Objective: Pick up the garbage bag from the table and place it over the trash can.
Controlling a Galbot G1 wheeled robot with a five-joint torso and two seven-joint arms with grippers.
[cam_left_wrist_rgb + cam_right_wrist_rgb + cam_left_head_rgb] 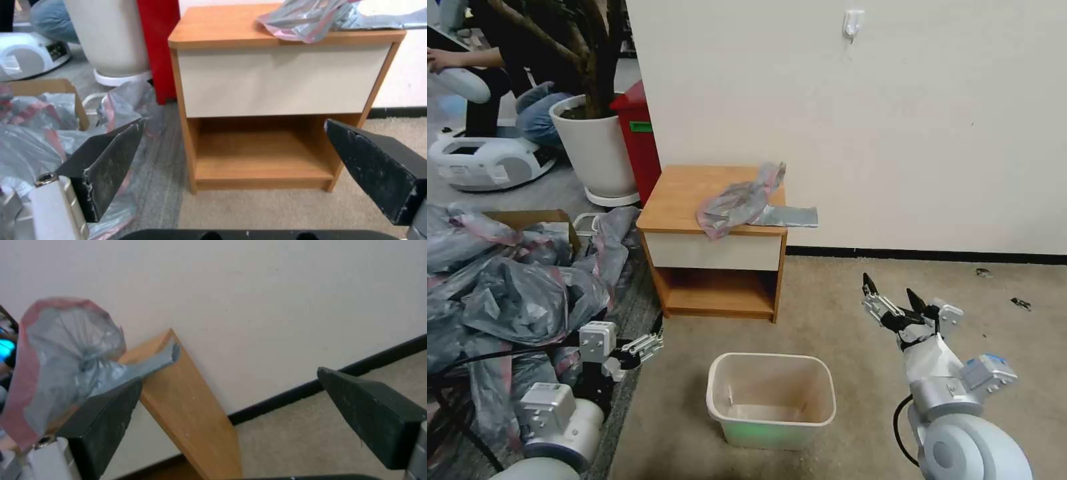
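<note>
Nearest the head camera sits the trash can [771,399], a cream bin on the carpet with nothing visible inside but bare walls and floor; it stands between the two grippers and slightly nearer than both. Low at the left, the left gripper [647,345] hovers with its jaws spread and nothing between them, close beside the heap of grey-pink bags [507,287] that spills around a cardboard box [527,217]. At the right, the right gripper [888,295] is raised with its jaws parted and empty, aimed toward the table [715,240]. On the tabletop, well beyond both sets of jaws, lies the garbage bag [747,200], crumpled near the front right corner, one flat grey tail hanging past the table's side edge. From the left wrist, the black fingers [109,163] stand wide apart, framing the table's [285,80] open lower shelf, which holds nothing; the garbage bag [311,20] droops a little over the drawer front, beyond the jaws. A white plant pot [111,36] and a red bin [155,46] stand beside the table. From the right wrist, the spread fingers [106,420] frame the table's side panel [191,413] and wall, and the garbage bag [66,353] shows its pink-red rim band, bunched just past one finger.
</note>
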